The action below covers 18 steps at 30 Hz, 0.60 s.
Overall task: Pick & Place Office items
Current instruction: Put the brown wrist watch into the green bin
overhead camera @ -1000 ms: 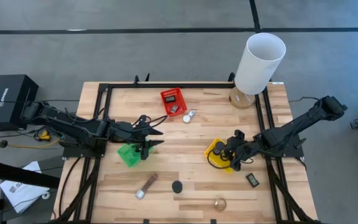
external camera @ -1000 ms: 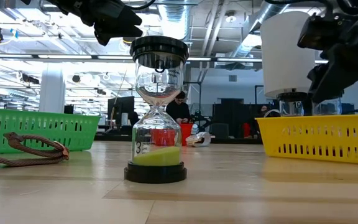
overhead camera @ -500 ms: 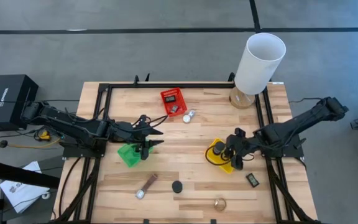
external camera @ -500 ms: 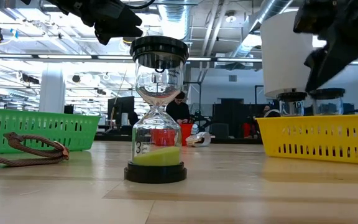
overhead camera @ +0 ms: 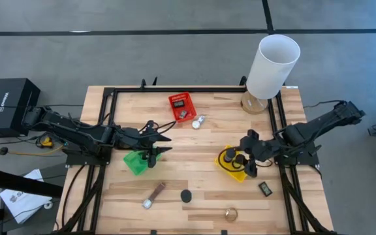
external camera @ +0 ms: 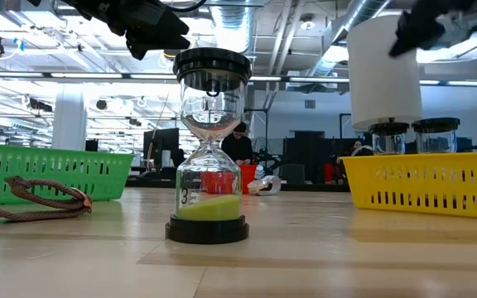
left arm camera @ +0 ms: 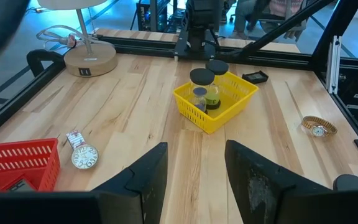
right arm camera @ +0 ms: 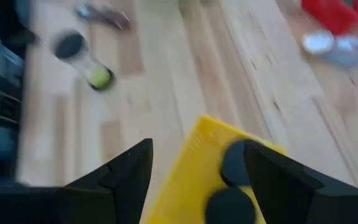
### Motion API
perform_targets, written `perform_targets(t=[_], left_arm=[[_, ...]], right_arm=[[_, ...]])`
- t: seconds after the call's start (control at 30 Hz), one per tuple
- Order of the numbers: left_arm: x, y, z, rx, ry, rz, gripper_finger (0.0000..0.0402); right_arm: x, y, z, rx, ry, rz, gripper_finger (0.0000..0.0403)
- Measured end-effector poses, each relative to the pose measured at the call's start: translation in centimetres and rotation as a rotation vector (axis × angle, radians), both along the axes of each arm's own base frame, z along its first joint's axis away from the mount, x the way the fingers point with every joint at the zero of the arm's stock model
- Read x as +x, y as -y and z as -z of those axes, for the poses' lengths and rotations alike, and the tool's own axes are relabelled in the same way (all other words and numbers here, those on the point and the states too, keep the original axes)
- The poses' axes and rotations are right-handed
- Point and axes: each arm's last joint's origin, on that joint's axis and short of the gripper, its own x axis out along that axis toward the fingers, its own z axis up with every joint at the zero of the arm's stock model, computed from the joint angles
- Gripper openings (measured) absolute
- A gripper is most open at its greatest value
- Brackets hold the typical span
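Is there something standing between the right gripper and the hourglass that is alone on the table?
Nothing visible does. The right gripper hangs open over the yellow basket, and only bare wood lies between that basket and the hourglass in the high view.

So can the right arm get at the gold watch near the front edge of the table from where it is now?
Probably yes. The right gripper hangs open above the yellow basket, and the gold watch lies alone on bare wood on that side, with nothing between them.

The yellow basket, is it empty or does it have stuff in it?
Not empty: the yellow basket holds two black-lidded hourglasses standing upright.
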Motion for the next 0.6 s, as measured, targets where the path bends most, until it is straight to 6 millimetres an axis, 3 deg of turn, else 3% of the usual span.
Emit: perform_targets(t=[0.23, 0.6], left_arm=[[0.0, 0.0, 0.0, 0.0, 0.001, 0.0, 0.0155], [0.1, 0.0, -0.3, -0.013, 0.036, 0.002, 0.0155]], right_arm=[[1.4, -0.7, -1.4, 0.081, 0.176, -0.002, 0.024], [4.8, 0.2, 0.2, -0.109, 0.166, -0.005, 0.024]])
